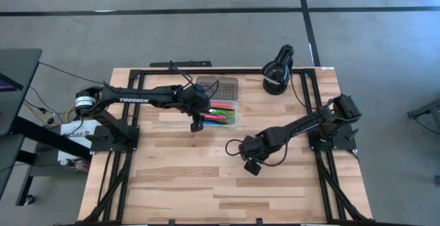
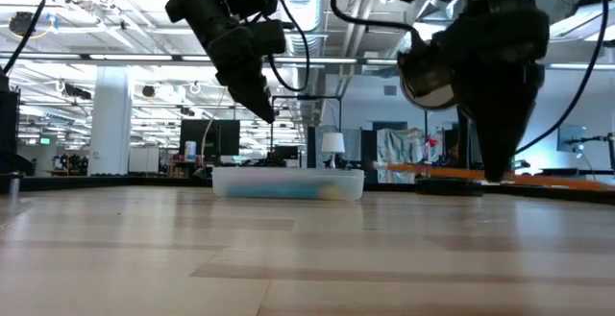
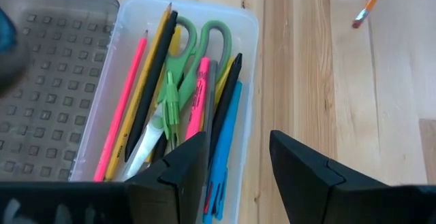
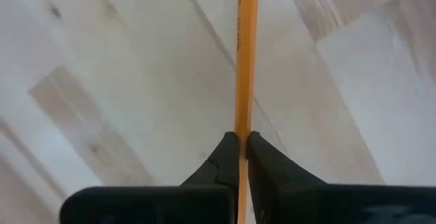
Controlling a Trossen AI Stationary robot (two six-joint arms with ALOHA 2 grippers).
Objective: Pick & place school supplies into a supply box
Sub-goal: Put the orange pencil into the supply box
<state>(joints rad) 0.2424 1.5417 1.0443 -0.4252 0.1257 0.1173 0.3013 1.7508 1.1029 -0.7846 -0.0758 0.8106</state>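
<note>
The supply box (image 1: 221,113) is a clear plastic case on the table's far middle. It holds pens, pencils, markers and green-handled scissors (image 3: 184,54), and its grey dotted lid (image 1: 218,87) lies open behind it. My left gripper (image 1: 196,124) hovers open over the box's near left corner (image 3: 235,159) and touches nothing. My right gripper (image 1: 252,165), nearer the table's middle right, is shut on an orange pencil (image 4: 245,60). The pencil's eraser end (image 3: 357,21) shows in the left wrist view. My right gripper pinches the orange pencil's shaft (image 4: 242,125) between its two fingertips (image 4: 262,159). The fingers come from above, point down and lie across the pencil. The pencil (image 2: 432,169) hangs about level, lifted clear of the table.
A black round desk lamp (image 1: 278,71) stands at the far right, with its cable running along the right side. Bare wooden table (image 1: 206,185) stretches across the near half. Black frame rails run along the table's left and right edges.
</note>
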